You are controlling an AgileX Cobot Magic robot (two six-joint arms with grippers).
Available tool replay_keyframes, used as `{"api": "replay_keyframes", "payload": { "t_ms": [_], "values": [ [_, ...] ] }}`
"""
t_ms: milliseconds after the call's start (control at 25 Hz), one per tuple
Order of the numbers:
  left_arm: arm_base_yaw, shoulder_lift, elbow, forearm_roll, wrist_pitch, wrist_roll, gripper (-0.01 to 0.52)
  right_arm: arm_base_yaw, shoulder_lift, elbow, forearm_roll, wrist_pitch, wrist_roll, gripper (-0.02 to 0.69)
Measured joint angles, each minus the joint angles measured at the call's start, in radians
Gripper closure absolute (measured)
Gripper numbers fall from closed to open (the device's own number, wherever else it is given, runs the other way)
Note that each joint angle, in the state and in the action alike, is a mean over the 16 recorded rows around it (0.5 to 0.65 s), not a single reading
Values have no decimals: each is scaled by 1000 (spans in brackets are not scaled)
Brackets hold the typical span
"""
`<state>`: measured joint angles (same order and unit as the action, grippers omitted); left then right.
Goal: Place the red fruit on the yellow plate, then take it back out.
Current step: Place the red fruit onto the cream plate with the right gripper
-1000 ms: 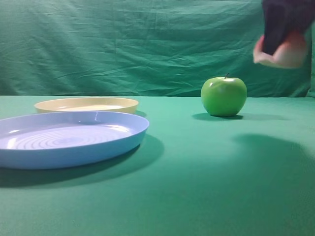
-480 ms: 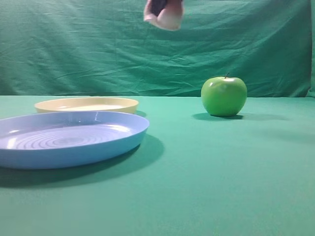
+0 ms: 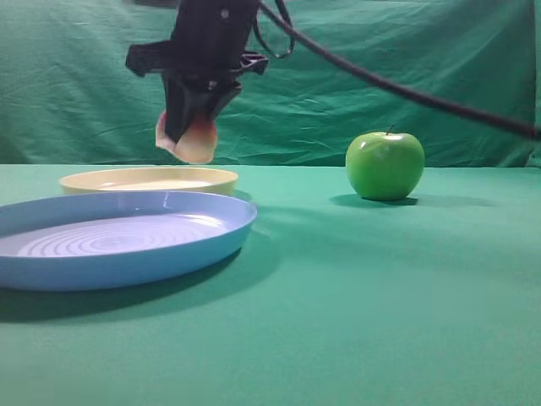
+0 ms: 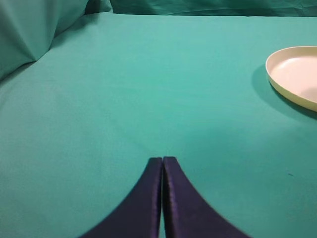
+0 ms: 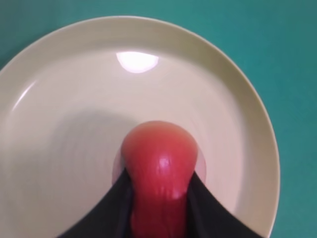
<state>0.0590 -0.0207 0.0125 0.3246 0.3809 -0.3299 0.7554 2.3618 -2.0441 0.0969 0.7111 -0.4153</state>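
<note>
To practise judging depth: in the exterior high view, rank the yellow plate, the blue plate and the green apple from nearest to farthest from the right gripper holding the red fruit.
1. Yellow plate: directly beneath the right gripper and its red fruit.
2. Blue plate: lower left, in front of the yellow one.
3. Green apple: far off to the right.

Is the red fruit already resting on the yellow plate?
No, the right pincer holds the red fruit above the yellow plate.

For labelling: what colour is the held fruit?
Red, paler peach at its base; the fruit shows best in the right wrist view.
</note>
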Motion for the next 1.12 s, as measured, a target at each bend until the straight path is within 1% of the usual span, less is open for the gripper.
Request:
{"api": "replay_keyframes", "payload": {
  "t_ms": [120,560,680,760,880,1000,1120],
  "values": [
    [0,0,0,0,0,0,514,0,15,-1,11,-26,-1,417],
    [0,0,0,0,0,-2,514,0,6,-1,35,-35,-3,97],
    [0,0,0,0,0,-2,514,0,-28,-1,25,-7,3,59],
    [0,0,0,0,0,-2,514,0,-59,-1,13,22,14,72],
    [0,0,0,0,0,-2,514,0,-120,-1,-10,84,46,142],
    [0,0,0,0,0,-2,514,0,-195,-1,-40,164,91,248],
    [0,0,0,0,0,-2,514,0,-276,-1,-75,254,150,369]
  ]
}}
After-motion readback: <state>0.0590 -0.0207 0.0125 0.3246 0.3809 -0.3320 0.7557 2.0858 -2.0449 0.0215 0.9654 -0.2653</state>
